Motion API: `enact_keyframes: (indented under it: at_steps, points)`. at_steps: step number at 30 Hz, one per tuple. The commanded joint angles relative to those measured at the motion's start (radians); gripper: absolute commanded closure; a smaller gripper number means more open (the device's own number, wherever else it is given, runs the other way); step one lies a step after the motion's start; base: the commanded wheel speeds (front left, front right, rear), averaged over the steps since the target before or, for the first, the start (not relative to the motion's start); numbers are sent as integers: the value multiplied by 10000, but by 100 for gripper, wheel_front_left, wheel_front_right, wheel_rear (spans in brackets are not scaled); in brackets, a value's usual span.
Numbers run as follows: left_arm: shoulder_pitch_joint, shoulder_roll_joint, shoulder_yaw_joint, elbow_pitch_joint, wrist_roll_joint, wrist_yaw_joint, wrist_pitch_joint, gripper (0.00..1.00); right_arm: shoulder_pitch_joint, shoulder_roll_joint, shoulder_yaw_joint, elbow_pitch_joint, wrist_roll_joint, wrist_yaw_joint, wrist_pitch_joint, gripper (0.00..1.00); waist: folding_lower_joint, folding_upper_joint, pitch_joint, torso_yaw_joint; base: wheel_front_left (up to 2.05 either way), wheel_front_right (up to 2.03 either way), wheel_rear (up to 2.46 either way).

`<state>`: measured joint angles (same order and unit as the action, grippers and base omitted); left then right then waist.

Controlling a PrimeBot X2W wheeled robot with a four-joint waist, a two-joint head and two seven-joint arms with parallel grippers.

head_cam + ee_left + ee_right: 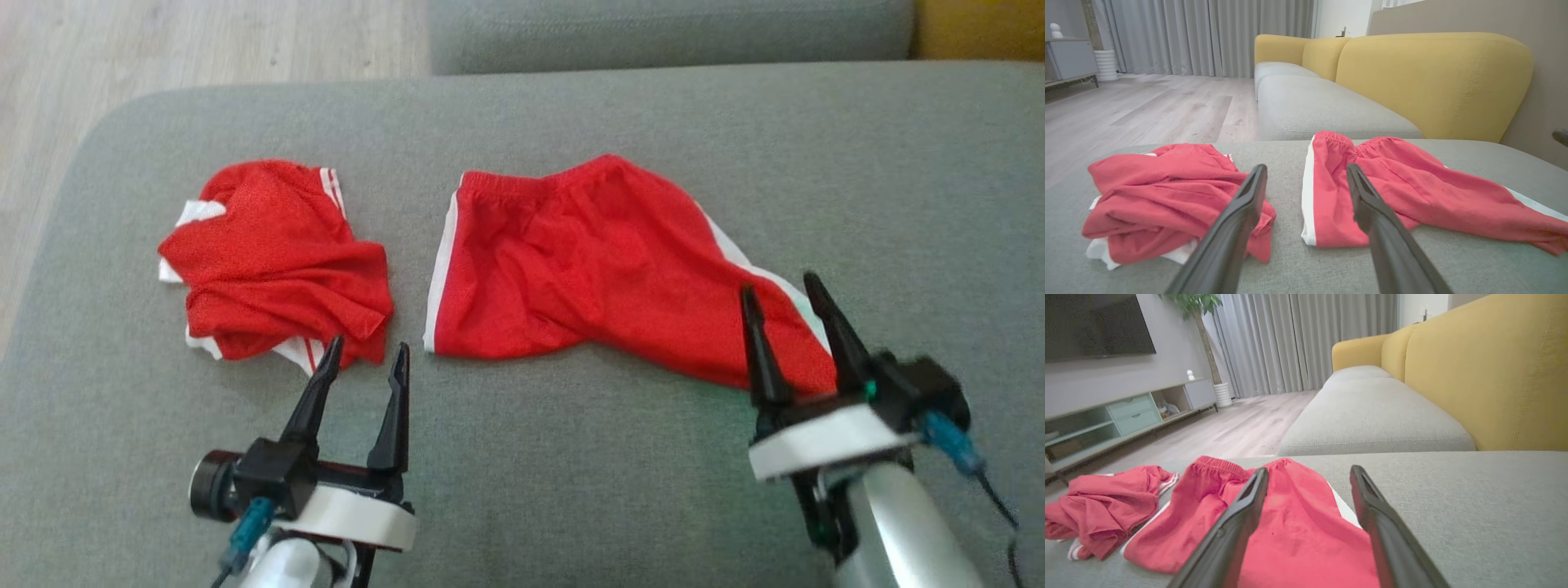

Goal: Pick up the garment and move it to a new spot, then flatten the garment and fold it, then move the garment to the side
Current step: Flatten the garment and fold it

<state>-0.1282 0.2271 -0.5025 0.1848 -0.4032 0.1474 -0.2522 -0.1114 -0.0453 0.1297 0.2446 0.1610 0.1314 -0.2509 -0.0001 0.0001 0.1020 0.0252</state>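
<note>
Head view: the left gripper [368,347] and right gripper [779,284] are held wide, empty. Shorts [571,261] are spread ahead of the right; a crumpled shirt [277,261] ahead of the left.

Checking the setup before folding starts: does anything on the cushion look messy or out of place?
Yes. The red garment on the left is crumpled in a heap; the red shorts beside it lie wrinkled, one leg skewed.

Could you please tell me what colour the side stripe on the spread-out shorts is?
White; the stripe on the shorts shows best in the head view.
</note>
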Motion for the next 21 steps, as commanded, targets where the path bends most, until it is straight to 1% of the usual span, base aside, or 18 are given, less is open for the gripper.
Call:
enact_keyframes:
  at_steps: [1, 2, 3, 4, 7, 9, 12, 16, 21]
  points:
    - [-479, 31, 498, -243, 78, -54, -94, 0, -726, -49, 235, -121, -161, -7, -100, 0, 1, -1, 163, 104, 0, 0, 0]
    - [-494, -6, 539, -200, 114, -107, -95, 0, -1051, -49, 183, 181, -220, -7, 8, 0, 1, -1, 257, 153, 0, 0, 0]
    - [-550, -90, 589, -112, 191, -231, -95, 0, -1800, -49, 85, 805, -535, -7, 436, 0, 1, -1, 458, 273, 0, 0, 0]
    - [-604, -141, 601, -77, 240, -299, -95, 0, -2187, -49, -23, 1119, -657, -7, 660, 0, 1, -1, 562, 355, 0, 0, 0]
    - [-770, -346, 684, 33, 330, -447, -95, 0, -3283, -49, -377, 2139, -818, -7, 1569, 0, 1, -1, 850, 609, 0, 0, 0]
    - [-874, -470, 738, 94, 396, -559, -95, 0, -3948, -49, -573, 2831, -718, -7, 2238, 0, 1, -1, 1043, 781, 0, 0, 0]
    - [-965, -607, 824, 229, 498, -723, -95, 0, -4809, -49, -688, 3741, -1115, -7, 2877, 0, 1, -1, 1290, 1007, 0, 0, 0]
    - [-1040, -785, 967, 377, 624, -915, -95, 0, -5560, -57, -788, 5009, -1309, -7, 3514, 0, 1, -1, 1496, 1314, 0, 0, 0]
    - [-1092, -966, 1150, 465, 795, -1122, -95, 0, -6123, -400, -528, 6294, -1732, -7, 3615, 0, 1, -1, 1631, 1583, 0, 0, 0]
